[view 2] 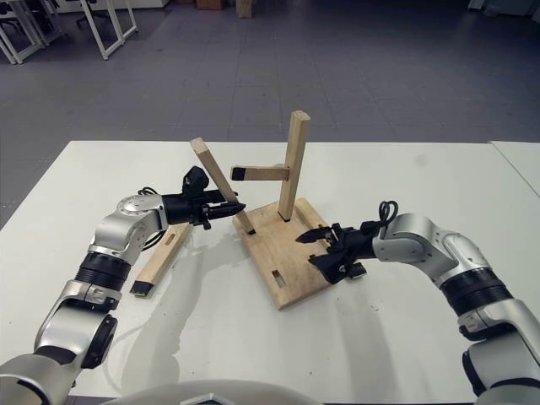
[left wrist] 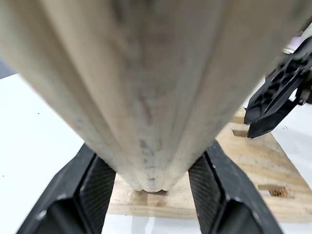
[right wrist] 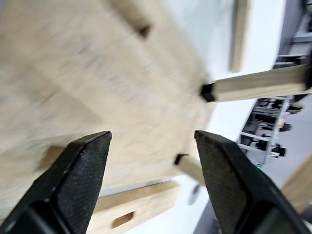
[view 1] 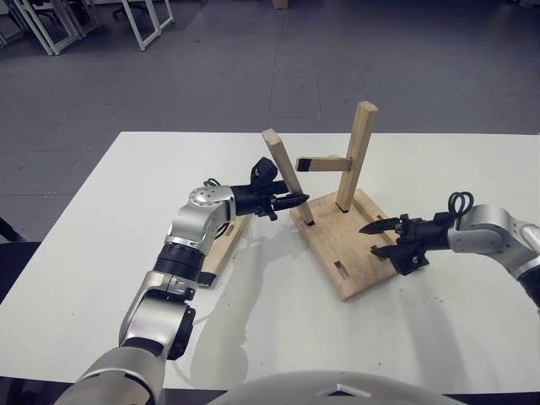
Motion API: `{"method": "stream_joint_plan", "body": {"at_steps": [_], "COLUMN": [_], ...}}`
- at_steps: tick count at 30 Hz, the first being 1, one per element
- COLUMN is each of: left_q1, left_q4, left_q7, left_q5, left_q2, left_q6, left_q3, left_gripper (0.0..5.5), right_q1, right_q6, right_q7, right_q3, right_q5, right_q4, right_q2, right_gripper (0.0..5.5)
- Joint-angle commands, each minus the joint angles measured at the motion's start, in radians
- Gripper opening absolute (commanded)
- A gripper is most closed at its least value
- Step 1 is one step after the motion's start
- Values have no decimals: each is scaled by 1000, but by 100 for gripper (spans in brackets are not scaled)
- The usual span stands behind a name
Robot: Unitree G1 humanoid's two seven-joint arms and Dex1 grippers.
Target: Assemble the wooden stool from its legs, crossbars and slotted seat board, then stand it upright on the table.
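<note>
Clasping tilted leg (left wrist: 156, 87), left end effector (view 1: 295, 201) pads (left wrist: 95, 190)

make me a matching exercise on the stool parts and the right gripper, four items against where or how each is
Column one:
1. tilted leg
2. upright leg
3. third leg
4. right gripper

Column two:
a. open, at the edge of the seat board
b. lying flat on the table
c. standing in the seat board, with a crossbar sticking out of its side
d. held in the left gripper

Pairs: 1-d, 2-c, 3-b, 4-a
</note>
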Motion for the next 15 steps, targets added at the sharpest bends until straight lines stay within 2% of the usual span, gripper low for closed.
{"method": "stream_joint_plan", "body": {"at_steps": [1,5,7,13,15], "left_q1": [66,79,83,90,91], "left_q4": [15,-7,-12,-24,-29], "left_q7": [23,45,51,74,71], "left_q5": [62,83,112,70,41], "left_q2": [9,10,18,2,-3], "left_q6": [60,63,57,90,117], "left_q3": [-46,-62,-89,-50,-26], "left_gripper": [204,204,204,204,204], "right_q1": [-18,-62,-113,-209,-252], "right_q6": [-17,59,236,609,698], "right_q7": [-6,17,47,83,54], "right_q3": [-28,-71,-114,-166,-173], "right_q5": [-5,101,227,370,361], "right_q4": [-27,-37,-47,-124,-122], "right_q2": [4,37,106,256,319], "right_gripper": [315,315,315,206,205]}}
